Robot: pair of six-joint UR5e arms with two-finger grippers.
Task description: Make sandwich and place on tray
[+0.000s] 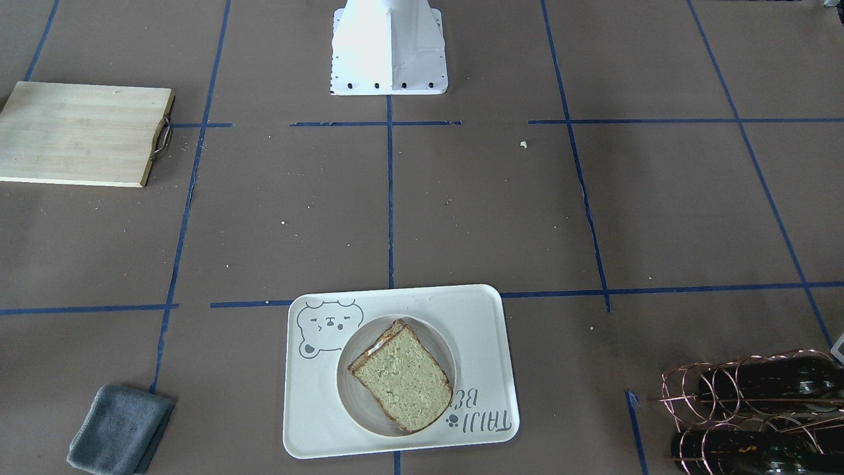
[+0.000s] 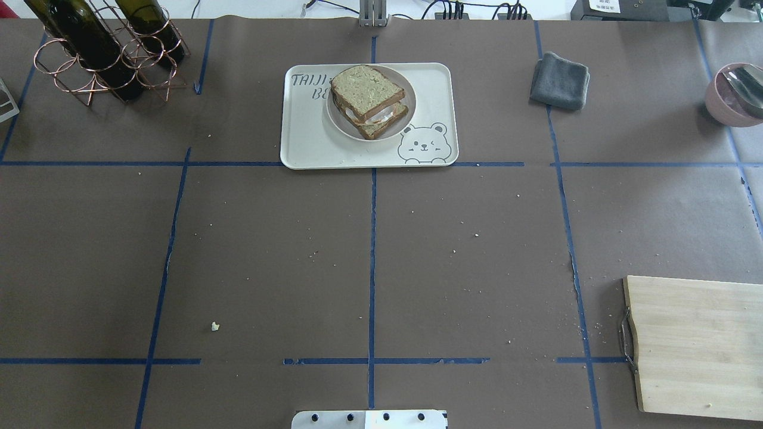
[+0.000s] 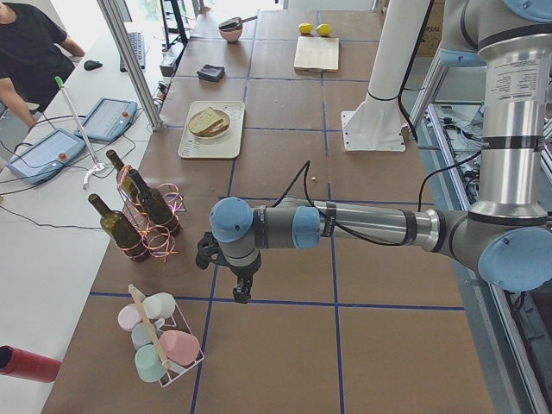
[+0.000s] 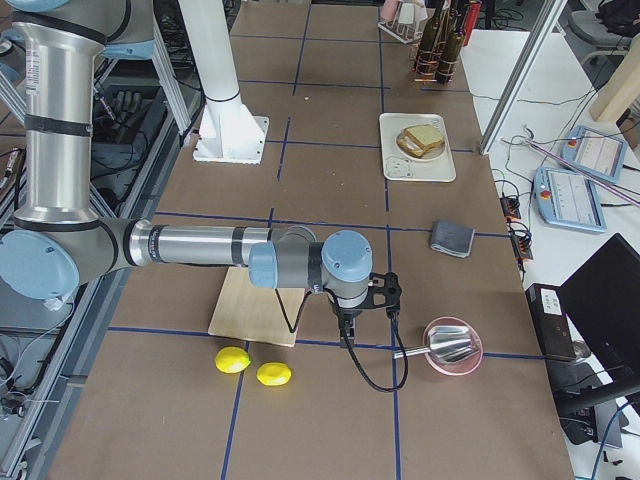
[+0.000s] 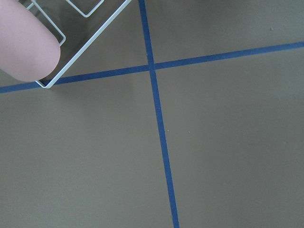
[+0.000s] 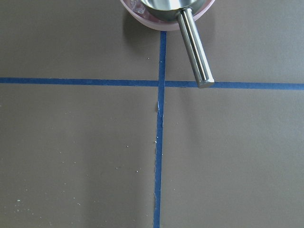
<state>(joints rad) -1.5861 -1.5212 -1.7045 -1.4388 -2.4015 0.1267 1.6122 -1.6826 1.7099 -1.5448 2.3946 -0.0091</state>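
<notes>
The sandwich (image 2: 369, 98), two slices of tan bread with the white egg showing between them, lies on a small round white plate (image 2: 340, 122). The plate stands on the cream bear tray (image 2: 304, 143) at the far middle of the table. The sandwich (image 1: 402, 376) and tray (image 1: 316, 422) also show in the front-facing view. My left gripper (image 3: 243, 291) hangs over bare table far from the tray, near the bottle rack. My right gripper (image 4: 347, 330) hangs near the pink bowl. I cannot tell whether either is open or shut. Both wrist views show mostly table.
A wooden cutting board (image 2: 697, 345) lies at the near right. A grey cloth (image 2: 560, 80) lies right of the tray. A copper rack with wine bottles (image 2: 101, 53) stands at the far left. A pink bowl with a metal scoop (image 2: 736, 95) is at the far right. Two lemons (image 4: 232, 360) lie right of the board.
</notes>
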